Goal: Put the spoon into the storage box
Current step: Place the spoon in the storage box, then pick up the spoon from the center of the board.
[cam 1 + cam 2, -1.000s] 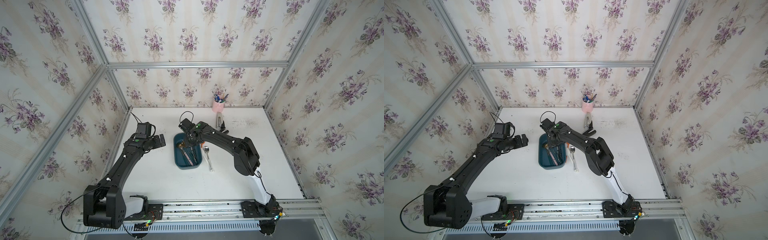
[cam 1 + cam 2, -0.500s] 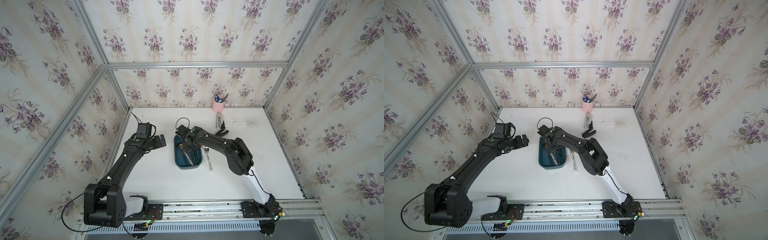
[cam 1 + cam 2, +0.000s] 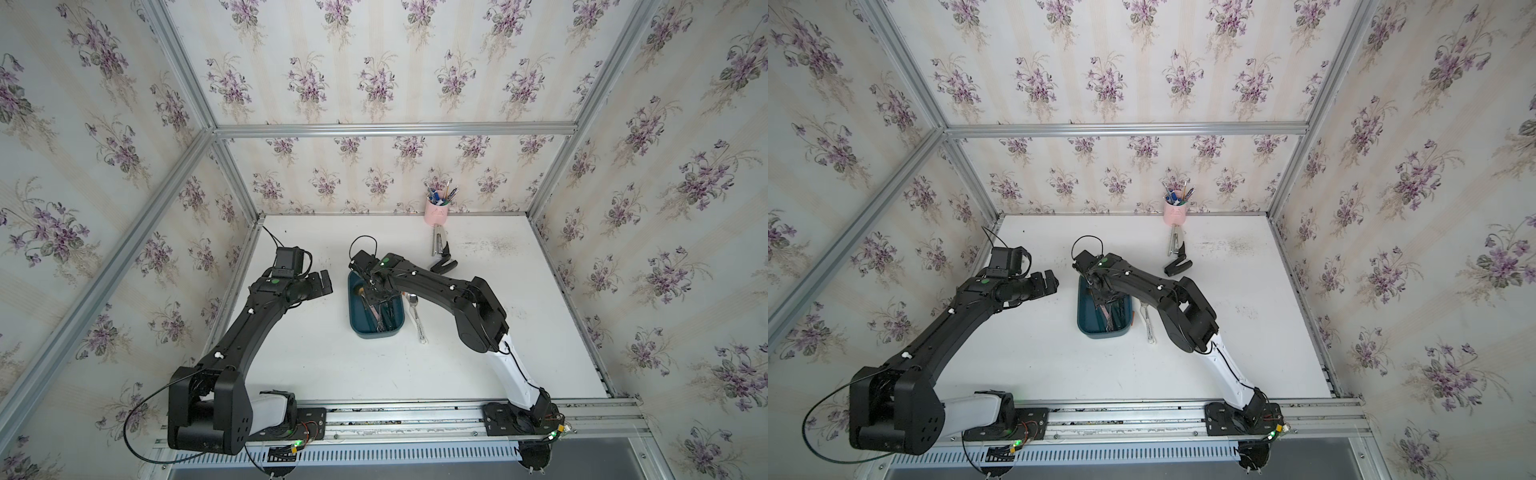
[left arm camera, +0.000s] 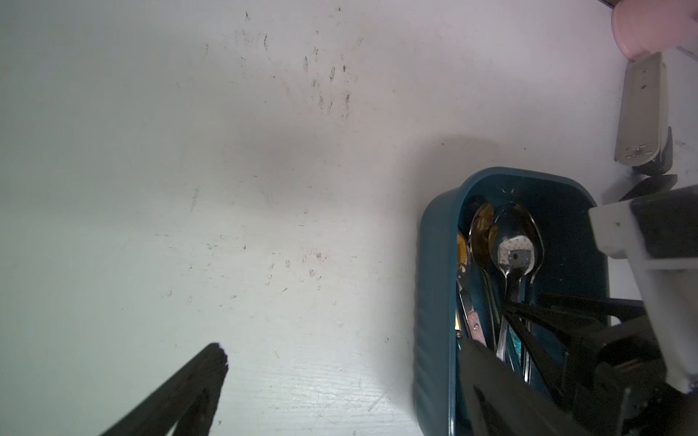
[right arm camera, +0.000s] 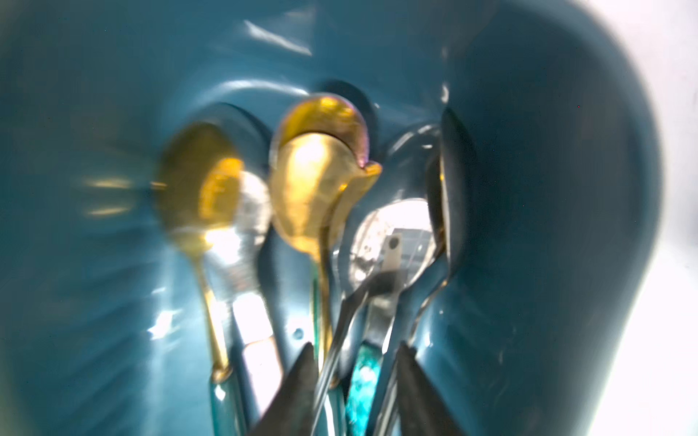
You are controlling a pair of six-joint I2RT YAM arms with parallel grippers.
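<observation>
Where the spoon [image 5: 393, 241] lies: inside the storage box [image 5: 547, 188], bowl toward the end wall, handle running back between the jaws of the right claw [image 5: 355, 362]. It is judged to be the task's spoon because the claw straddles it.
Neighbours in the box: gold spoons [image 5: 317, 188] and other cutlery lie alongside. The wrist view is blurred, so exact contact cannot be told.
Right claw: lowered into the box, jaws parted partway, with the handle apparently loose between them and nothing clamped.
Handling: polished metal, so probably rigid, light and slippery, not fragile. The thin handle offers little surface and is likely to pivot if pinched off-centre.
Take-hold point: mid-handle, jaws across the narrow width, clear of the bowl.
Step in hand: release appears under way. The exit calls for a straight lift so the fingertips do not snag the handle.
Second spoon [image 3: 417, 318]: flat on the tabletop [image 3: 291, 353], outside the box, just beside its long wall. The same grasp rule would apply.
Left claw [image 3: 324, 283]: jaws spread wide, empty, above the tabletop near the box's other long wall.
Background: pink pen cup [image 3: 436, 212] at the back wall, well apart.
</observation>
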